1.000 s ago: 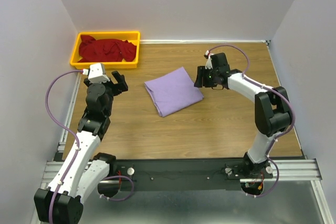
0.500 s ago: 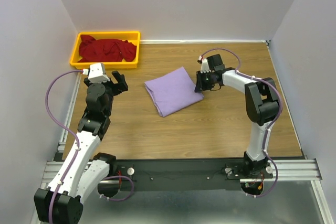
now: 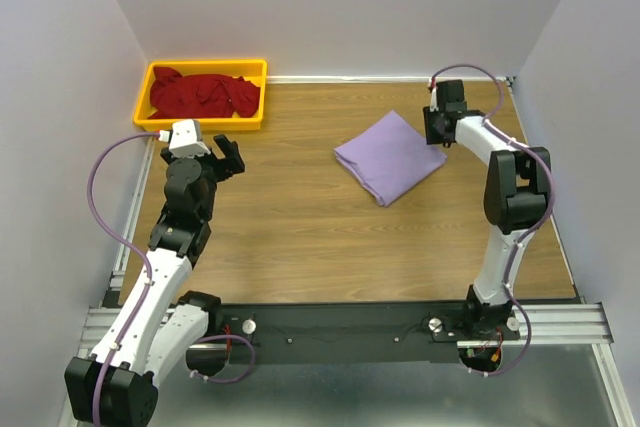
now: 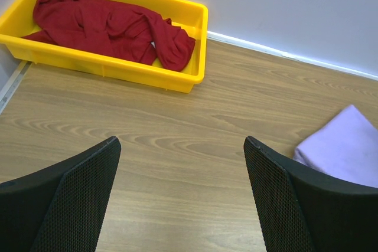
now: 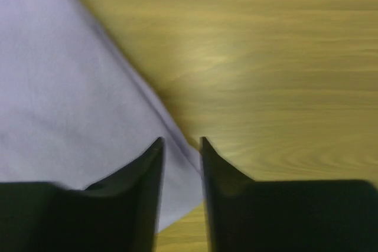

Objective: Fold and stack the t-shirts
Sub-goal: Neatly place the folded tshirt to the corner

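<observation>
The folded lavender t-shirt (image 3: pixel 388 157) lies right of the table's middle; in the right wrist view its corner (image 5: pixel 65 87) runs between the two fingers. My right gripper (image 3: pixel 437 130) (image 5: pixel 180 141) is partly open around that right corner. The dark red t-shirt (image 3: pixel 205 93) (image 4: pixel 112 25) lies crumpled in the yellow bin. My left gripper (image 3: pixel 228 155) (image 4: pixel 181 140) hangs open over bare wood in front of the bin, with nothing between its fingers. The lavender t-shirt's edge (image 4: pixel 342 149) shows at the right of the left wrist view.
The yellow bin (image 3: pixel 205 65) (image 4: pixel 118 69) stands at the back left corner against the wall. White walls close in the table on the left, back and right. A metal rail runs along the near edge by the arm bases.
My right gripper dragged the lavender t-shirt by its right corner to the right and toward the back. The left arm has not moved.
</observation>
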{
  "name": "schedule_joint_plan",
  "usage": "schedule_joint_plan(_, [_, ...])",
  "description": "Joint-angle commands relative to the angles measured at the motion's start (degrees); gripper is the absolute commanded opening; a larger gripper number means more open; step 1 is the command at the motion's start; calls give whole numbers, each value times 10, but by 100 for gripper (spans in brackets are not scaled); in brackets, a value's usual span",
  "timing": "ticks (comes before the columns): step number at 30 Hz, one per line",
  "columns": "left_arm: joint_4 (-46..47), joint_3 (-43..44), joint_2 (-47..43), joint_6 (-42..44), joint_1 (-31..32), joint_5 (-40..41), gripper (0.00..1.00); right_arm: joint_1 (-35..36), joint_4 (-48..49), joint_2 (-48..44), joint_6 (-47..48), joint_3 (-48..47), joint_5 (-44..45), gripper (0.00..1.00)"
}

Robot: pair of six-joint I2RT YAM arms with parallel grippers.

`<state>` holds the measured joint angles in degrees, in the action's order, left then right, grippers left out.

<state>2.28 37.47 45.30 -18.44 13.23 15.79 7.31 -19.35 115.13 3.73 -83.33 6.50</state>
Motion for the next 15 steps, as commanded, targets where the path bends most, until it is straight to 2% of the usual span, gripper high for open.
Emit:
schedule_joint_plan(1, [15,-6,5,5,2,-1,92,1,-15,-19,29,-52,115,51])
schedule_joint_plan(5, [14,-6,7,5,2,-1,92,30,-16,-79,9,-24,26,57])
schedule_joint_plan(6, [15,-6,7,6,2,-3,92,56,-16,-89,5,-4,5,65])
schedule_joint_plan(11, [15,-5,9,4,2,-11,92,158,-14,-96,8,29,28,66])
schedule_joint_plan(15, [14,-6,8,4,2,-12,92,227,-9,-56,9,19,45,66])
